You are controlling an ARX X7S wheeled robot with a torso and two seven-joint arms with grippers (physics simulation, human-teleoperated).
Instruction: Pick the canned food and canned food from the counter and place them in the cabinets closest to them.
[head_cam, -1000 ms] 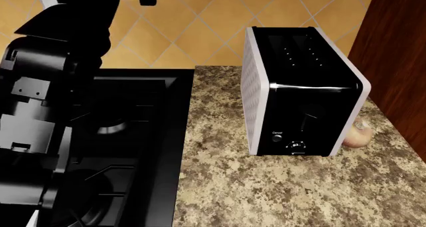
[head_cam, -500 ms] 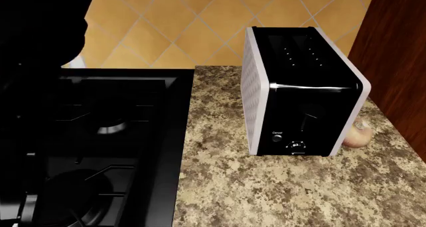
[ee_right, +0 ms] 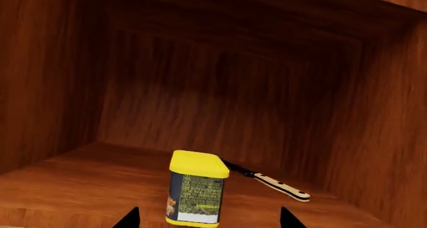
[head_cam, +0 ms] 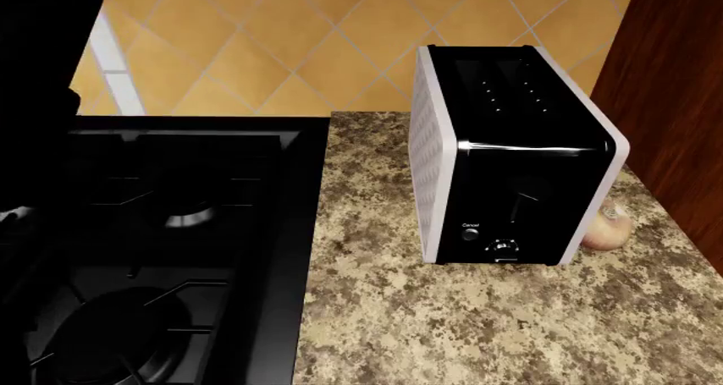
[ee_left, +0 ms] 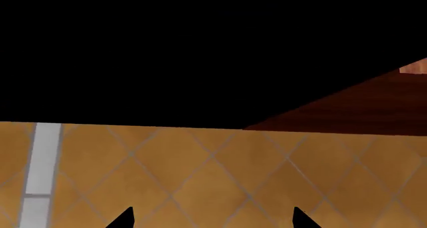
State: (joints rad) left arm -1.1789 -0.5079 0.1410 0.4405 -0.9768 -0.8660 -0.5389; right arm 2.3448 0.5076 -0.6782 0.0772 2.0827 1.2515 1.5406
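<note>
The yellow tin point(ee_right: 197, 192) stands on end on the wooden shelf point(ee_right: 80, 180) inside a reddish-brown cabinet. My right gripper point(ee_right: 208, 220) is open, with its two dark fingertips point(ee_right: 129, 219) on either side of the tin and apart from it. My left gripper point(ee_left: 212, 220) is open and empty, and faces the orange tiled wall point(ee_left: 200, 173) under a dark overhang. The granite counter point(head_cam: 452, 317) shows in the head view. The red and white can is out of view.
A knife point(ee_right: 273, 184) lies on the shelf behind the tin. A black and white toaster point(head_cam: 509, 165) stands on the counter with a pale onion point(head_cam: 608, 228) behind it. The black stove point(head_cam: 158, 233) is on the left. A cabinet side point(head_cam: 672, 89) rises at the right.
My left arm has risen and drawn off to the left in the head view, uncovering the stove and the tiled wall. The toaster and onion have not moved.
</note>
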